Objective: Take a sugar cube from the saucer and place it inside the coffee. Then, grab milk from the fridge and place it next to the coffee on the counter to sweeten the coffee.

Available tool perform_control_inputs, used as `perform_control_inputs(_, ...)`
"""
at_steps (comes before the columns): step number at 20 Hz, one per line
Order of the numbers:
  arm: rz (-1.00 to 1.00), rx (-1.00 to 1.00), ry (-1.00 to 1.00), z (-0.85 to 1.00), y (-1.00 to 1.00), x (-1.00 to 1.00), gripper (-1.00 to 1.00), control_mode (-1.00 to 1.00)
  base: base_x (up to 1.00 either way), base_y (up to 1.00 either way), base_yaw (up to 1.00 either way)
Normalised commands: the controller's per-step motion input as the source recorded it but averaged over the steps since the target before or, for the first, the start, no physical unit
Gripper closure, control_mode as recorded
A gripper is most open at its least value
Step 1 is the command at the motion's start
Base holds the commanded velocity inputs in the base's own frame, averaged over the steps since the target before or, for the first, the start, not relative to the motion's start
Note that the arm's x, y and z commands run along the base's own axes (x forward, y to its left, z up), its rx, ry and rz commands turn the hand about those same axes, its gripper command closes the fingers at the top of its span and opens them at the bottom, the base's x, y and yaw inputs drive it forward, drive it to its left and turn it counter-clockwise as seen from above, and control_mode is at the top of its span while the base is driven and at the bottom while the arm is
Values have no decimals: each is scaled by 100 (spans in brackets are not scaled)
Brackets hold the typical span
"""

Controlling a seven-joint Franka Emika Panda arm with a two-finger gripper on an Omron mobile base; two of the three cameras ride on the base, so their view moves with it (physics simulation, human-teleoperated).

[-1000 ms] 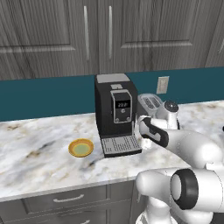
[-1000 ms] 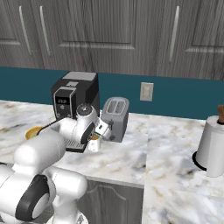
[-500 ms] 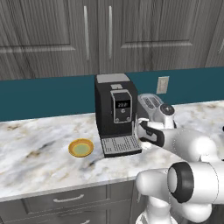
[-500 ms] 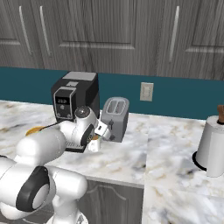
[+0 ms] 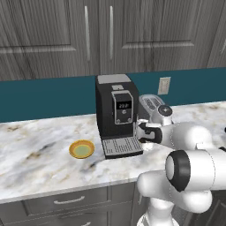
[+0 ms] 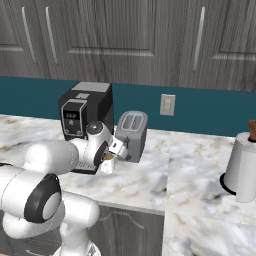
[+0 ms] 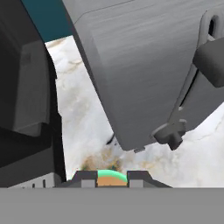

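Fingers [image 7: 106,176] newly parted slightly, empty, over green-rimmed coffee [image 7: 112,178], brown inside

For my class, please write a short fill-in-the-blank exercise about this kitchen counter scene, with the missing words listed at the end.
1. The yellow-rimmed saucer lies on the counter to the ____ of the black coffee machine in the left base view.
2. The silver toaster has ____ slots on top.
3. In the hand view, the cup's rim between the fingertips is ____.
4. The wall above the counter is painted ____.

Missing words: left; two; green; teal
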Motion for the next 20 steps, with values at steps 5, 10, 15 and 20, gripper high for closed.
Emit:
perform_control_inputs(5, -1, 0, 0, -1, 0, 14, -100, -100, 0, 0, 0)
perform_control_inputs(10, 0, 0, 2, 23, 0, 0, -100, -100, 0, 0, 0)
perform_control_inputs(15, -1, 1, 2, 65, 0, -36, -100, -100, 0, 0, 0)
perform_control_inputs(20, -4, 2, 1, 82, 0, -85, -100, -100, 0, 0, 0)
